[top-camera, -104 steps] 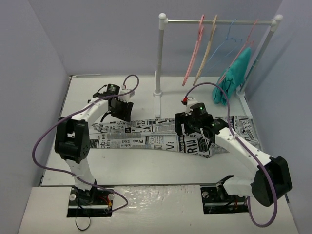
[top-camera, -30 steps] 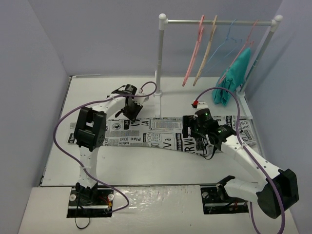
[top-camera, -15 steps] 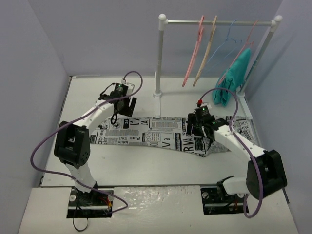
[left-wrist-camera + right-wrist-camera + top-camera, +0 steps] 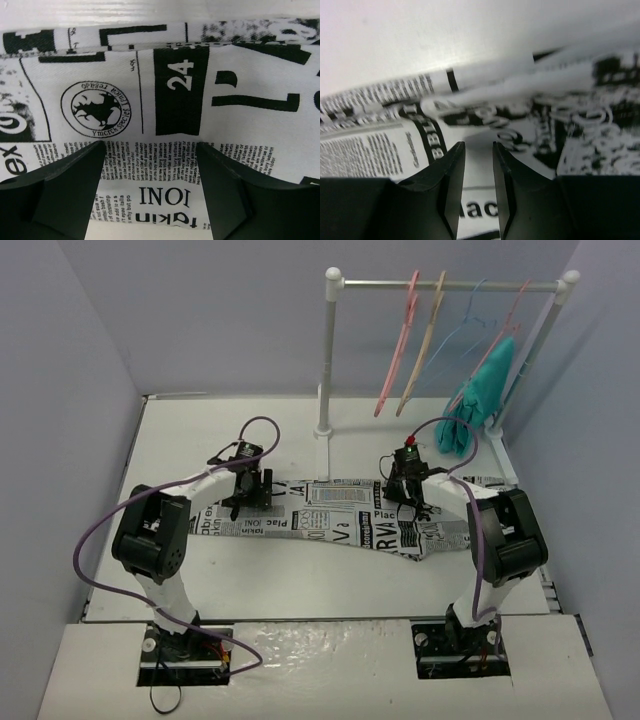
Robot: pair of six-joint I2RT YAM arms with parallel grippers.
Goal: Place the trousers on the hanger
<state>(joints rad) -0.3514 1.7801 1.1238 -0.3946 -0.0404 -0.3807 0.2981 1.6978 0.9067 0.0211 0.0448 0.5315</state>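
The trousers [image 4: 340, 520], white with black newspaper print, lie flat across the table from left to right. My left gripper [image 4: 250, 492] hovers low over their left part with its jaws wide apart; the left wrist view shows printed cloth [image 4: 150, 100] between the open fingers [image 4: 75, 175], nothing pinched. My right gripper [image 4: 405, 485] is at the trousers' far edge, right of the middle. Its jaws are only slightly apart, with flat cloth [image 4: 477, 165] showing in the gap. The pink hanger [image 4: 398, 350] hangs by its hook at the left on the rail.
A white rail stand [image 4: 326, 360] stands at the back. On it, right of the pink hanger, hang a tan hanger [image 4: 424, 345], a thin blue wire hanger [image 4: 468, 320] and a teal garment [image 4: 480, 400]. Grey walls close in on both sides.
My left gripper has come nearer and lower, from beyond the trousers onto their left part. My right arm has swung round, its gripper shifting slightly toward the trousers' far edge. The trousers are no narrower than before.
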